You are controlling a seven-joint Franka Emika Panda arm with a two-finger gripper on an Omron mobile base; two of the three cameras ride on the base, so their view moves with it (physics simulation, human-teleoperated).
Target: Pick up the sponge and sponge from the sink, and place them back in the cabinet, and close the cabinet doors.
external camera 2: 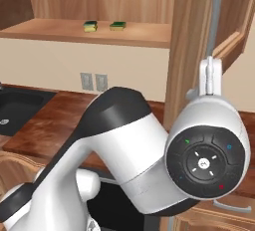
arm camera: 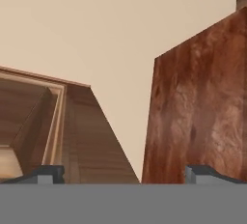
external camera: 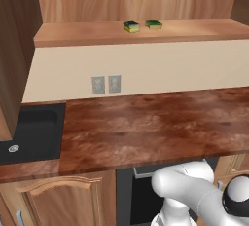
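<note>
Two green-topped sponges lie side by side on the shelf of the open cabinet (external camera: 97,34), one (external camera: 131,26) left of the other (external camera: 153,24); the right base view shows the same pair (external camera 2: 90,26) (external camera 2: 118,25). The black sink (external camera: 34,130) is at the counter's left end with nothing in the part I can see. The right cabinet door (external camera 2: 185,41) stands open, with a grey handle (external camera 2: 214,11). My white hand (external camera 2: 211,75) sits just below that handle, against the door's edge. In the hand view my gripper (arm camera: 125,175) is open and holds nothing, facing the beige wall.
The left cabinet door (external camera: 14,49) also stands open over the sink. A brown wooden counter (external camera: 155,127) runs below the beige wall with two sockets (external camera: 106,84). Arched-panel lower cabinets (external camera: 58,200) sit under the counter. My arm's elbow (external camera 2: 204,163) bulks large in the right base view.
</note>
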